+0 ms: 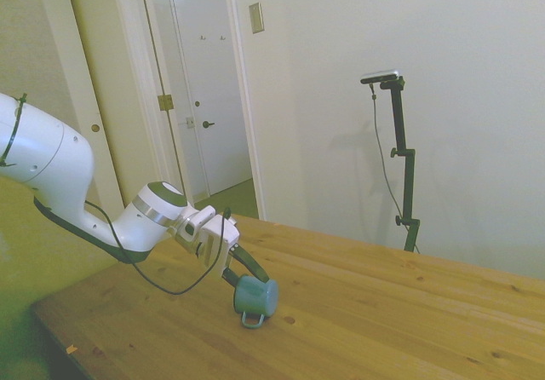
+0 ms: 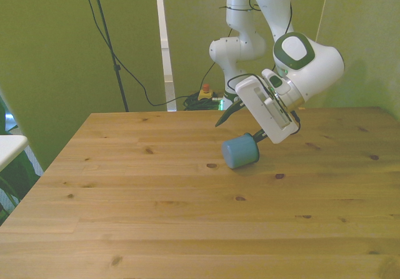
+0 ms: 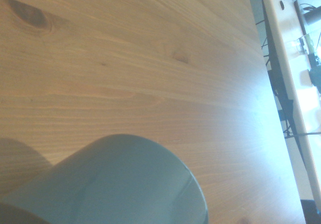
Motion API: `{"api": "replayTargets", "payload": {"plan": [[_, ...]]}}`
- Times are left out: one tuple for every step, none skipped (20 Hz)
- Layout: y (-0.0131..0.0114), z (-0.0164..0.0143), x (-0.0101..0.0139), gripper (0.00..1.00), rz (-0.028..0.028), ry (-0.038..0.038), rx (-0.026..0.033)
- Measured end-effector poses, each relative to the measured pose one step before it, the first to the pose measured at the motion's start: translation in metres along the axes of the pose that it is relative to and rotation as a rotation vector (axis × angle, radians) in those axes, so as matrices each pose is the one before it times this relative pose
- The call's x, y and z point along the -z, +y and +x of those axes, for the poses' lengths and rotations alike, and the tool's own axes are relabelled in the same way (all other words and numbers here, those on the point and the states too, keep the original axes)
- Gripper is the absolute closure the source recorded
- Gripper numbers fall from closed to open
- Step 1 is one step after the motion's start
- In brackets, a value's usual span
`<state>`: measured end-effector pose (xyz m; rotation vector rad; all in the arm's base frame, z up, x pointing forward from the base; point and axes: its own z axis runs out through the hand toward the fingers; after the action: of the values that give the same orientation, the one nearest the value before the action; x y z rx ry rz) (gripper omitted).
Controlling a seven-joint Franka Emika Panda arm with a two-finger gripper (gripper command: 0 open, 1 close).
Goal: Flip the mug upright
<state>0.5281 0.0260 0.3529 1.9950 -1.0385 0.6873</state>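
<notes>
Smooth, softly glossy teal mug [image 3: 125, 184] (enamel-like) on knotty, matt wooden table [image 2: 187, 216]

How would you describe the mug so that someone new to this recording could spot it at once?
Start from the wooden table and follow the white robot arm down to its gripper. At the fingertips sits the mug, a small teal-blue cylinder tipped on its side with its closed base facing the front view. In the side view its thin loop handle touches the wood; nothing else sits on the tabletop.

Teal-blue mug [image 2: 240, 152], knotty pine-brown table [image 2: 187, 216]

Arm [image 2: 306, 57] angled low, tool [image 2: 240, 121] spread wide
</notes>
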Motion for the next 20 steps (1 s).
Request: {"api": "replayTargets", "payload": {"plan": [[-0.00020,0.00001,-0.00176,1.00,-0.00172,-0.00174,-0.00010],[-0.00037,0.00017,-0.00182,1.00,-0.00172,-0.00175,-0.00035],[-0.00058,0.00000,-0.00201,1.00,-0.00208,-0.00198,0.00007],[-0.00081,0.00002,-0.00137,1.00,-0.00165,-0.00122,0.00014],[-0.00118,0.00042,-0.00057,1.00,-0.00019,-0.00058,-0.00052],[-0.00164,0.00043,-0.00019,1.00,0.00053,-0.00030,-0.00036],[-0.00130,0.00020,-0.00025,1.00,0.00025,-0.00034,-0.00002],[-0.00111,-0.00002,-0.00032,1.00,0.00005,-0.00041,0.00037],[-0.00076,-0.00014,-0.00029,1.00,-0.00001,-0.00036,0.00048],[-0.00050,-0.00002,-0.00009,1.00,0.00034,-0.00020,0.00015],[-0.00034,-0.00002,-0.00009,1.00,0.00018,-0.00016,0.00013],[-0.00029,-0.00022,-0.00018,1.00,0.00011,-0.00028,0.00051],[-0.00028,-0.00024,-0.00016,1.00,0.00019,-0.00028,0.00052],[-0.00024,-0.00020,-0.00012,1.00,0.00020,-0.00023,0.00041],[-0.00024,-0.00009,-0.00006,1.00,0.00021,-0.00014,0.00022],[-0.00022,0.00003,0.00000,1.00,0.00036,-0.00009,-0.00003],[-0.00020,0.00009,0.00002,1.00,0.00025,-0.00004,-0.00015],[-0.00020,0.00017,0.00006,1.00,0.00024,0.00002,-0.00029],[-0.00019,0.00026,0.00010,1.00,0.00030,0.00006,-0.00048],[-0.00026,0.00028,0.00010,1.00,0.00032,0.00003,-0.00052]]}}
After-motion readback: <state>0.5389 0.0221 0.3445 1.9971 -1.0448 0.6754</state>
